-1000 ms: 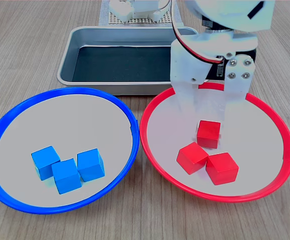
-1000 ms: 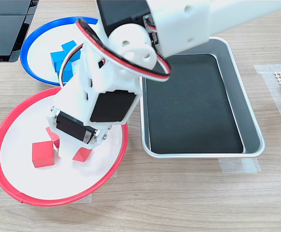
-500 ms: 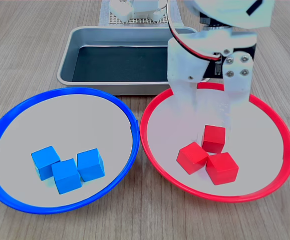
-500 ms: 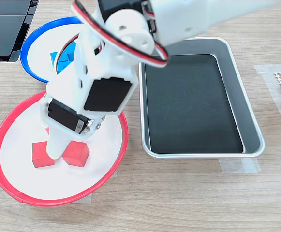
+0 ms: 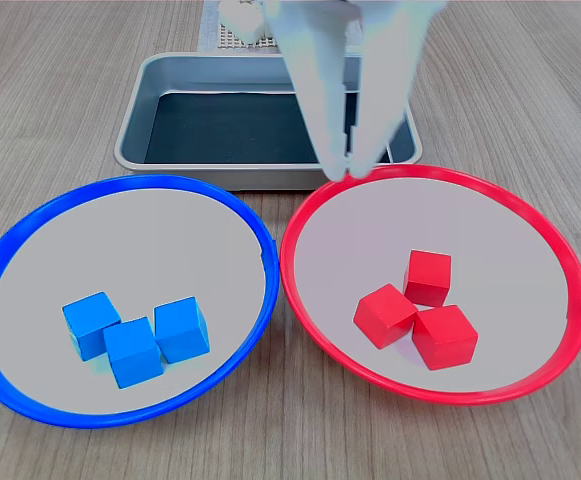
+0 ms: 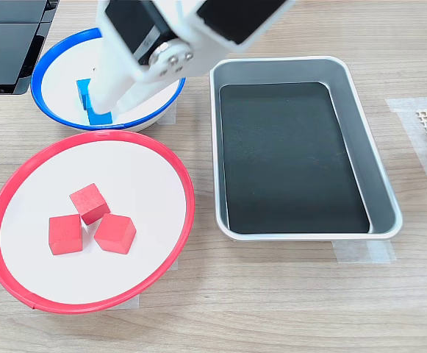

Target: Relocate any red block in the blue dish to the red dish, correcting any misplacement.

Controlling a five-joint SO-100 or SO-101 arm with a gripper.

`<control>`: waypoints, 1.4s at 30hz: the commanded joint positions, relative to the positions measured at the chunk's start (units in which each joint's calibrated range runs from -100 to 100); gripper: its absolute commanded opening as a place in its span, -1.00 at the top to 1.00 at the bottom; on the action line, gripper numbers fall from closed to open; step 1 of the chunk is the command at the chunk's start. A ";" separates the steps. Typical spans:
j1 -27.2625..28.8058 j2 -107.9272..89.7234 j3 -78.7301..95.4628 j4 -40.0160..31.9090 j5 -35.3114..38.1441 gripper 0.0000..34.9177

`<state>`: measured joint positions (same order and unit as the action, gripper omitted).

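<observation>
Three red blocks [image 5: 427,277] lie bunched together in the red dish [image 5: 500,260], seen in the second exterior view as red blocks [image 6: 90,203] in the red dish [image 6: 132,176]. The blue dish [image 5: 120,250] holds three blue cubes [image 5: 134,350] and no red one. My gripper [image 5: 346,170] hangs blurred above the red dish's far rim, its fingertips meeting with nothing between them. In the second exterior view the gripper [image 6: 103,109] overlaps the blue dish [image 6: 59,84] and hides part of the blue cubes [image 6: 84,92].
A rectangular steel tray [image 5: 220,125] with a black liner stands behind both dishes and holds nothing; the second exterior view shows the tray [image 6: 294,147] to the right of the dishes. A dark flat object [image 6: 7,44] sits at the second exterior view's top left.
The gripper let go of the third red block in the red dish, where it settled against the other two. The gripper then rose up and away from the dish and its fingers came together.
</observation>
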<state>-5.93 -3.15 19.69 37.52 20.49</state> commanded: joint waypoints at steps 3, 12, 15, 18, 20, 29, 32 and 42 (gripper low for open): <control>4.85 -18.72 17.50 -3.39 -7.96 0.98; 7.20 -50.36 47.54 -6.94 -17.00 0.98; 7.20 -62.39 57.55 -6.03 -17.83 0.98; 7.20 -71.34 64.38 -3.39 -18.27 0.98; 7.48 -76.04 67.47 -0.83 -18.51 0.98; 7.58 -88.66 74.21 8.17 -19.93 0.98; 7.39 -91.47 75.57 9.65 -20.32 0.98; 7.58 -95.65 79.49 10.73 -21.00 0.98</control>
<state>1.42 -97.27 98.64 48.04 -0.37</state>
